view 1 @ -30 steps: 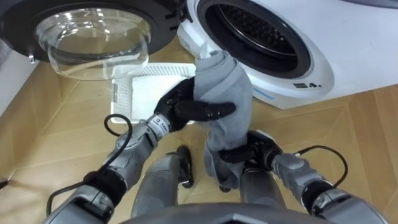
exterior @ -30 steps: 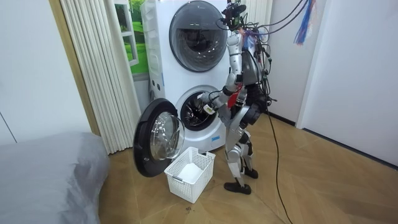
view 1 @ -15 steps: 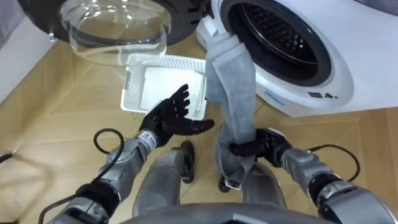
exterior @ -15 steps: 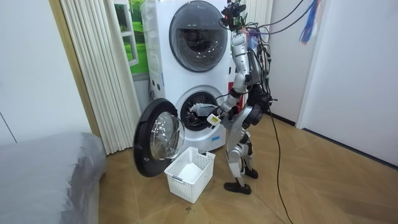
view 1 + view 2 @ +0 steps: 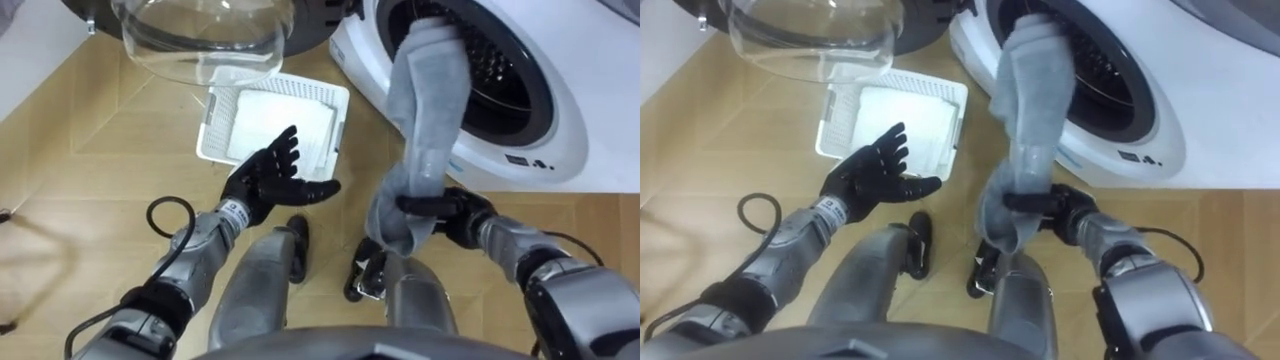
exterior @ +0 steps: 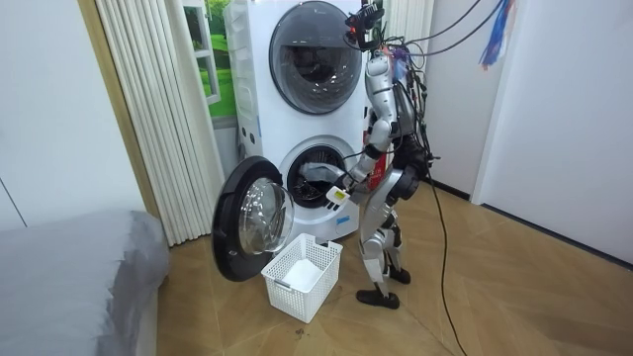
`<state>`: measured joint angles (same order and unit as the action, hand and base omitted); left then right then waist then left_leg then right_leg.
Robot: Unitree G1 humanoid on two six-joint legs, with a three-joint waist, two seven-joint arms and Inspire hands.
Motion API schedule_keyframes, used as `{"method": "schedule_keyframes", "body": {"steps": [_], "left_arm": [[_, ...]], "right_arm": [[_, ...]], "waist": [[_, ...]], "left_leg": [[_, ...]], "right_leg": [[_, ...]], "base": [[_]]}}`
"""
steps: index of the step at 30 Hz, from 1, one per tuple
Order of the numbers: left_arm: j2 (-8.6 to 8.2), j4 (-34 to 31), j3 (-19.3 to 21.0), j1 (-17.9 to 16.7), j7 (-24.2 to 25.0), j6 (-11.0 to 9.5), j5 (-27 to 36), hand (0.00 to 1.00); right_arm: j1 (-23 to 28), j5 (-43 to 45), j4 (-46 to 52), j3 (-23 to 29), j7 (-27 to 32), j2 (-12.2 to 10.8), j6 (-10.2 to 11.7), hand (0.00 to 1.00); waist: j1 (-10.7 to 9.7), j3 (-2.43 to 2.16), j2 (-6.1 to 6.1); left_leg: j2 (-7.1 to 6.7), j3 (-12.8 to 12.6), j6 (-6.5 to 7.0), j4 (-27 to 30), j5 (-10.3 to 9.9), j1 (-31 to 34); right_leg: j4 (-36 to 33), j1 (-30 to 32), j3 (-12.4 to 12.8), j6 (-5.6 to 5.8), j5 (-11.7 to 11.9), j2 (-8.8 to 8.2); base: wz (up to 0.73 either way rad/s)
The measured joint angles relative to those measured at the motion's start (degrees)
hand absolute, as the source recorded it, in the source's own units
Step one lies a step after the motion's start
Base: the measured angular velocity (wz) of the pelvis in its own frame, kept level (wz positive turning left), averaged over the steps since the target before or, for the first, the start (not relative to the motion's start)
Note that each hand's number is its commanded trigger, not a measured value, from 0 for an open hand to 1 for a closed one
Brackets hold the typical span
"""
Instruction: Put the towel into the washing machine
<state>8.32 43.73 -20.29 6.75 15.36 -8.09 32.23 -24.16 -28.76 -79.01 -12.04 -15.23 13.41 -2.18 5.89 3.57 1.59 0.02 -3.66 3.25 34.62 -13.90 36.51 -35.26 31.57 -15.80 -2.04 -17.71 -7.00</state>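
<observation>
Moved since half a second ago: towel [image 5: 425,120] top, raised from the washer [image 5: 570,130] rim into its drum mouth; left hand [image 5: 265,180] drawn back from the cloth. Towel: top end is laid over the washer's lip and lower end is hung outside, seemingly so it can be fed in from below. Right hand [image 5: 455,210]: clenched round the lower end, before the washer. Left hand: released, fingers spread, held above the basket [image 5: 215,130] beside the washer. Towel's reach inside the drum cannot be made out; door [image 5: 200,40] is cut off at the top edge.
</observation>
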Motion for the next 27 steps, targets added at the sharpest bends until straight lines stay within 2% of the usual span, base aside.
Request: {"method": "schedule_keyframes", "body": {"steps": [4,8,12,15,19,24,27], "left_arm": [[0.38,-1.11,-0.05,0.13,-0.11,1.63,-0.36,0.00],[0.69,-1.03,-0.04,0.02,-0.12,1.98,-0.42,0.00],[0.75,-1.03,0.05,0.02,-0.18,3.50,-0.37,0.00],[0.73,-1.20,0.27,0.01,-0.17,4.39,-0.33,0.00],[1.44,-5.43,0.98,-0.85,-1.47,6.44,-0.28,0.00],[1.74,-6.13,0.92,-0.34,-3.83,6.96,-0.19,0.00],[1.75,-6.16,0.93,-0.40,-4.98,6.96,-0.30,0.00]], "right_arm": [[-1.85,-4.85,-1.42,1.22,0.16,1.56,-1.52,1.00],[-1.89,-7.01,-1.48,3.71,0.37,2.18,-2.09,1.00],[-2.66,-9.54,-1.59,4.54,1.94,2.97,-3.77,1.00],[-3.11,-10.47,-2.00,5.88,2.14,3.99,-4.54,1.00],[-3.90,-16.32,-2.10,6.92,3.76,5.75,-5.15,1.00],[-6.82,-21.84,-3.52,8.93,6.78,7.01,-6.74,1.00],[-7.47,-24.07,-3.50,9.07,9.42,7.10,-6.86,1.00]], "waist": [[0.67,0.00,1.04],[0.58,0.12,2.07],[0.65,0.65,2.97],[0.66,0.75,3.18],[0.71,0.72,3.24],[0.36,0.65,3.34],[0.37,0.60,3.62]], "left_leg": [[-0.35,0.77,-0.01,0.08,0.21,0.35],[-0.92,1.18,0.22,-0.21,0.77,0.37],[-1.41,1.35,0.53,0.12,1.00,0.54],[-1.69,1.67,0.61,0.60,1.04,1.42],[-1.72,1.67,0.71,2.10,1.08,3.46],[-1.85,1.31,0.80,1.56,1.32,3.66],[-2.23,1.28,0.81,1.09,1.69,3.26]], "right_leg": [[-0.56,0.15,-0.53,0.00,-0.08,-0.22],[-1.05,0.16,-1.17,0.03,-0.11,-0.92],[-1.68,0.39,-1.34,0.18,-0.35,-1.55],[-2.55,1.17,-1.46,0.23,-0.51,-1.91],[-3.94,3.19,-1.46,0.14,-0.65,-2.20],[-4.58,3.81,-1.30,0.01,-0.83,-2.57],[-4.61,3.79,-1.36,0.01,-0.90,-2.98]], "base": [[0.07],[0.12],[0.06],[0.05],[0.00],[0.00],[0.05]]}}
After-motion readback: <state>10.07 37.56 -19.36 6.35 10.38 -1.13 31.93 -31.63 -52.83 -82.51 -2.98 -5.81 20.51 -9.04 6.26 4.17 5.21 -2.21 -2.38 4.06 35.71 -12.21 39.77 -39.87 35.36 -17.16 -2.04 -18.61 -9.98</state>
